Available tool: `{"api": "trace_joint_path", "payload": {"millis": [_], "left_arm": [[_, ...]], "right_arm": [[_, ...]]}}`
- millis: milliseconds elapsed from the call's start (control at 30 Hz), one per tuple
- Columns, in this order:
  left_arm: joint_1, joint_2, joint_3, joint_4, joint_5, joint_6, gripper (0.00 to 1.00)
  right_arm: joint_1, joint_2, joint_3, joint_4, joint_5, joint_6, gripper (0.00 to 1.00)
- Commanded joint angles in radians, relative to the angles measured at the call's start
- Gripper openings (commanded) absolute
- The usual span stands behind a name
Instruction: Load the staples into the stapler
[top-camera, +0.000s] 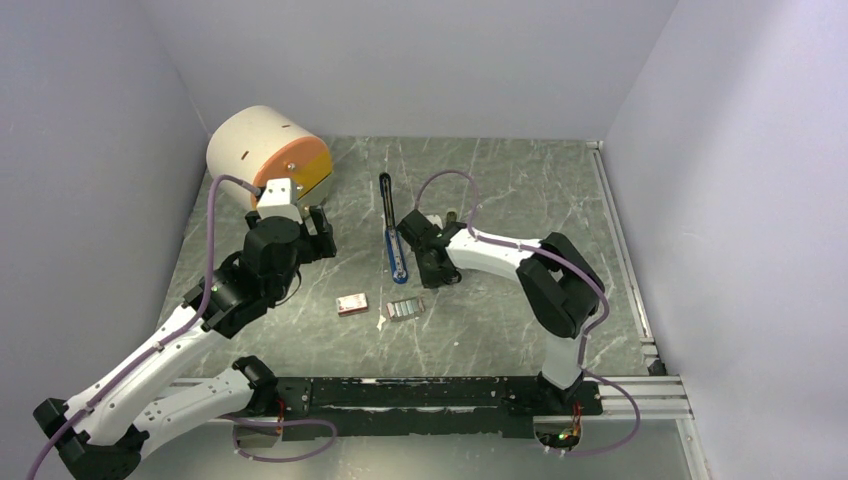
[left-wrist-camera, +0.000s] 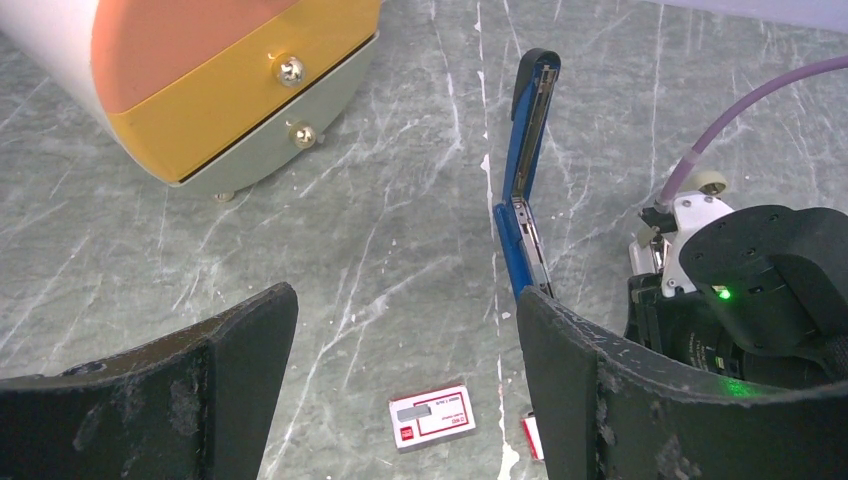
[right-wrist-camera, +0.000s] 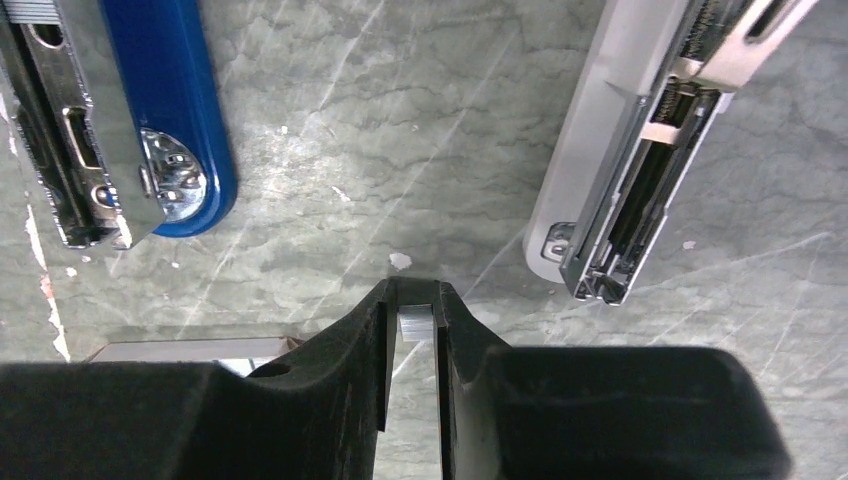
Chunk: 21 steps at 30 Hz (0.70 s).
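the right gripper (right-wrist-camera: 415, 295) is almost closed, pinching what looks like a thin silvery strip of staples (right-wrist-camera: 417, 327) at its tips, low over the grey marble table (top-camera: 500, 180). The slim bright-blue stapler (right-wrist-camera: 170, 100) lies hinged open just to one side of it, metal channel (right-wrist-camera: 70, 150) facing up. A pale grey bar-shaped stapler (right-wrist-camera: 620, 160) lies on the other side and isn't the target. The silvery-grey staple block (top-camera: 402, 308) sits on the table near the blue base, beside a small pink-red and white cardboard box (top-camera: 351, 303). The left gripper (left-wrist-camera: 405, 320) is wide open and empty, near the round cream-and-orange drawer unit (top-camera: 260, 145).

Step in hand, as judged: carry the strip to the channel. Grip light or the strip may snap. Line it up along the channel, legs down, lower it flat, release only once seated. Don't nudge the stapler.
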Motion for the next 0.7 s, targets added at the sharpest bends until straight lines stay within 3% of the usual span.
{"api": "trace_joint_path", "payload": {"millis": [0, 367, 667], "left_arm": [[0.005, 0.001, -0.006, 0.004, 0.002, -0.005, 0.85], [0.005, 0.008, -0.005, 0.007, 0.001, -0.004, 0.85], [0.005, 0.006, -0.007, 0.006, -0.003, -0.005, 0.85]], "right_arm": [[-0.013, -0.052, -0.026, 0.034, 0.044, 0.004, 0.23], [-0.094, -0.201, -0.048, 0.106, 0.124, 0.026, 0.24], [-0.187, -0.199, -0.062, 0.125, 0.138, 0.028, 0.24]]}}
